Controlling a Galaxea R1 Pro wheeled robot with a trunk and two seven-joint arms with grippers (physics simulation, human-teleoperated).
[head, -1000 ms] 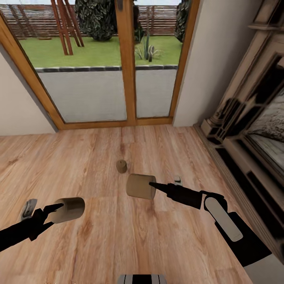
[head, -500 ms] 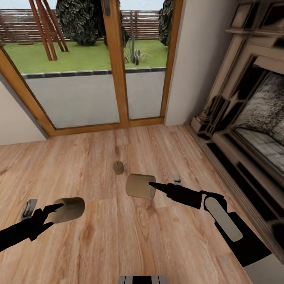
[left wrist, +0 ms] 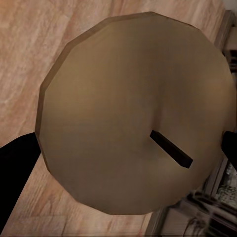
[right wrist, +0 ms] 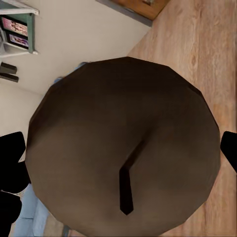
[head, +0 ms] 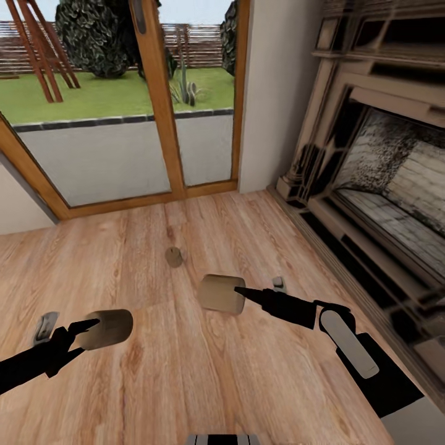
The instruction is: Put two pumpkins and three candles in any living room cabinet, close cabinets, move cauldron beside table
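Head view has swung right: the fireplace [head: 383, 167] now looms larger, the glass doors [head: 117, 123] slide left, so the robot seems to be turning off with its load. Left gripper [head: 86, 326] is clamped on a candle [head: 111, 327], right gripper [head: 241, 292] on another candle [head: 217, 293]. The third candle [head: 173, 256] stands on the floor [head: 185, 371], left behind for now.

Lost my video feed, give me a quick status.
Left pincer shut on a candle. Right pincer shut on a second candle. Third candle on the floor ahead, fireplace to the right.
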